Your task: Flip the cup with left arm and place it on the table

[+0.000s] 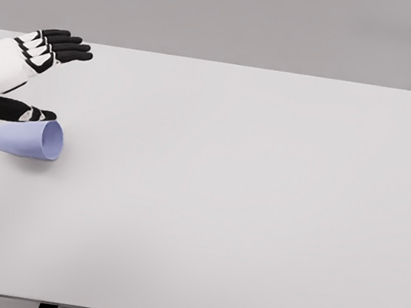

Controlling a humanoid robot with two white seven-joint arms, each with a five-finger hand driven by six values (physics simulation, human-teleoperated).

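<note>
The task looks barely begun: the lavender cup [30, 138] lies on its side near the white table's [244, 206] left edge, ungrasped, while the left hand [36, 70] hovers just beside it with fingers spread, holding nothing.

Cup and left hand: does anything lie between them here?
Nothing. In the head view the left hand is open above the lavender cup, which lies on its side on the white table; the thumb sits just over the cup.
</note>
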